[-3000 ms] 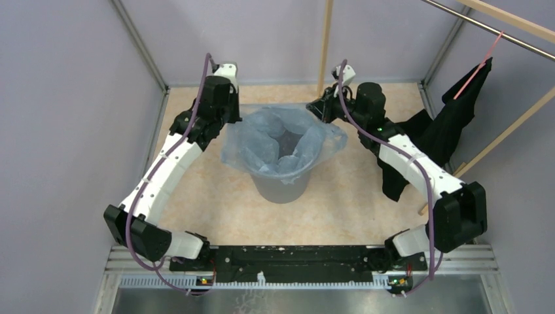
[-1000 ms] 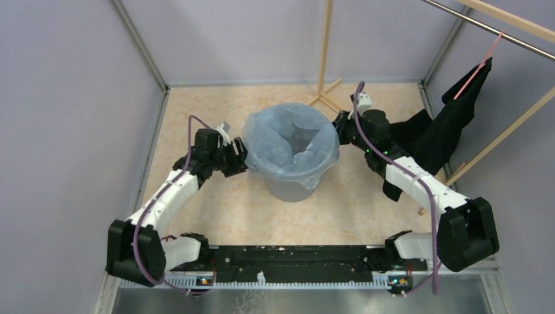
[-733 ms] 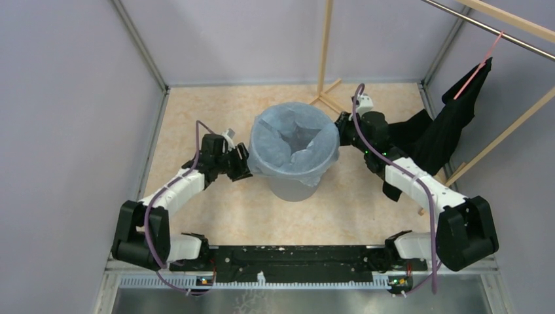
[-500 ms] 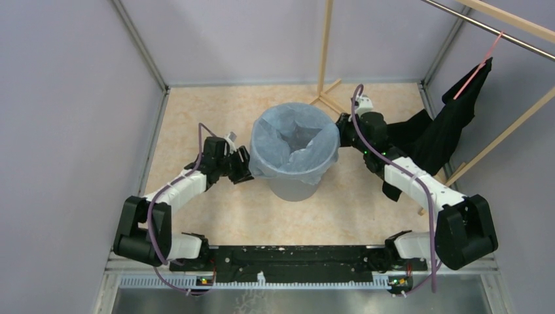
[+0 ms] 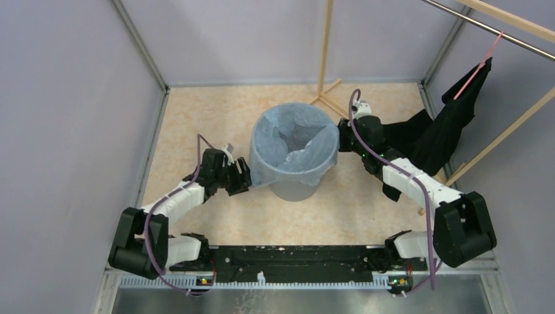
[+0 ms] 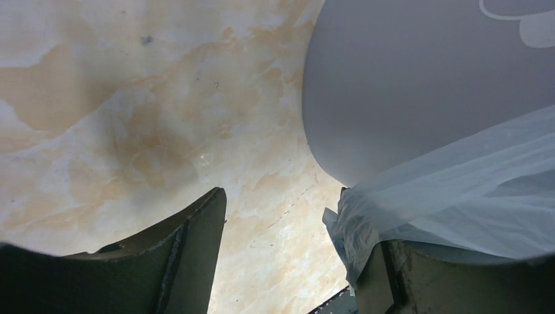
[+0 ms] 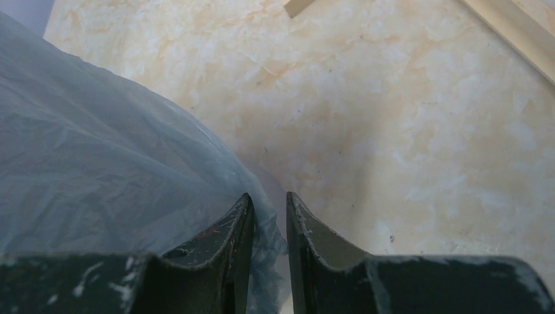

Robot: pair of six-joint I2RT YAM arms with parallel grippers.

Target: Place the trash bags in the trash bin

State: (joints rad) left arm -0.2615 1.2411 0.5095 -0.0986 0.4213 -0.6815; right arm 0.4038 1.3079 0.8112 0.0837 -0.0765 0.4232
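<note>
Left pincer (image 5: 239, 180): released, jaws spread wide, low at the left flank of the trash bin (image 5: 291, 190), close over the bench (image 5: 196, 118). From above, legible only as sitting just beside the hanging film.

Left wrist view, same pincer (image 6: 281, 216) seen close:
- grey wall of the trash bin (image 6: 406, 85) fills the upper right
- hem of the trash bag (image 6: 471, 190) is draped across the right-hand finger, touching it but not pinched
- other finger is bare over the marbled bench (image 6: 98, 98)

Trash bag (image 5: 288, 140): inside the bin as a liner, mouth open, edge turned outward and hanging over the rim.

Right pincer (image 5: 340, 140): at the bin's right rim, grip unreadable from above. Right wrist view settles it: pincer (image 7: 268, 209) opening around a fold of the trash bag (image 7: 98, 170), jaws nearly meeting, bench (image 7: 393, 131) beyond.

Far right, in the top view alone: black garment (image 5: 445, 131), hanging.
</note>
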